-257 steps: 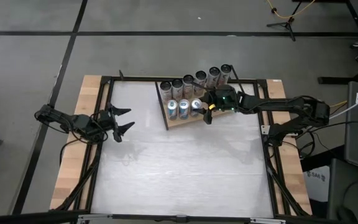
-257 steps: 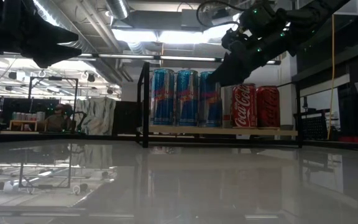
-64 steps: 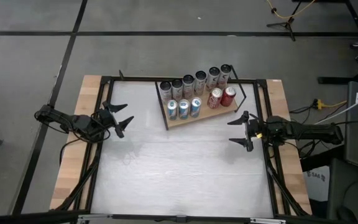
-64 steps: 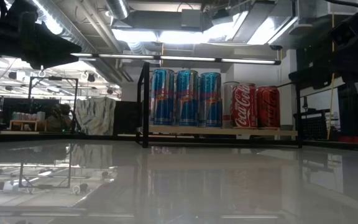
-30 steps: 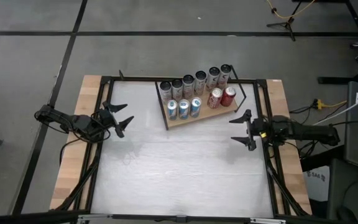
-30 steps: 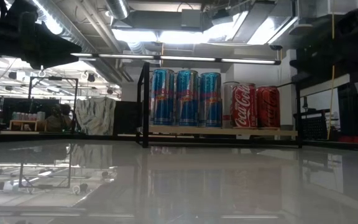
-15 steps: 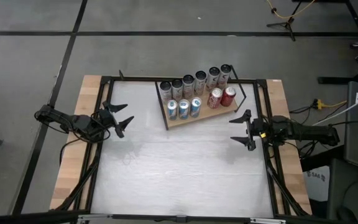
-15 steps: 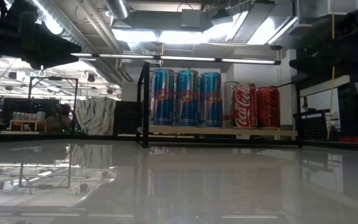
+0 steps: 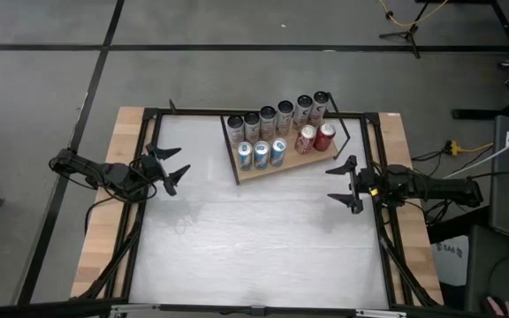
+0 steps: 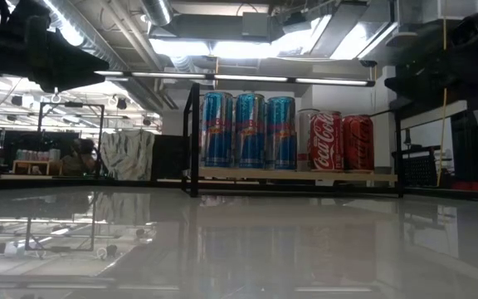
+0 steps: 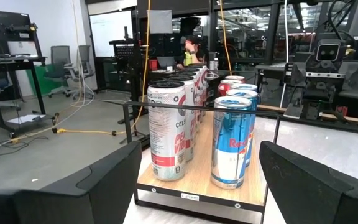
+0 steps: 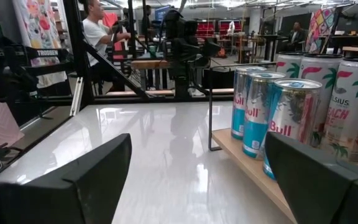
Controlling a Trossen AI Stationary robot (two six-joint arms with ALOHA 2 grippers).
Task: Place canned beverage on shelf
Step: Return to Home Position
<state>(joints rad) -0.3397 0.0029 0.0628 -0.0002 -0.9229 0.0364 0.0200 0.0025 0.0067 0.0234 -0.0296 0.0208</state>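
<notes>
Both grippers hang empty with fingers spread wide: the left gripper (image 9: 182, 161) near the left edge of the table (image 9: 254, 252), the right gripper (image 9: 329, 184) by its right edge, just clear of the shelf (image 9: 292, 165). The canned beverages all stand upright on that board: three blue cans (image 9: 262, 153) in the front row beside two red cans (image 9: 306, 140), with taller cans (image 9: 268, 118) lined up behind. Nothing looks left to place. Should one need moving, I judge it smooth and slippery, thin-walled (easy to dent if squeezed hard) and fairly weighty if full, so take it around mid-body, upright, with modest pressure
</notes>
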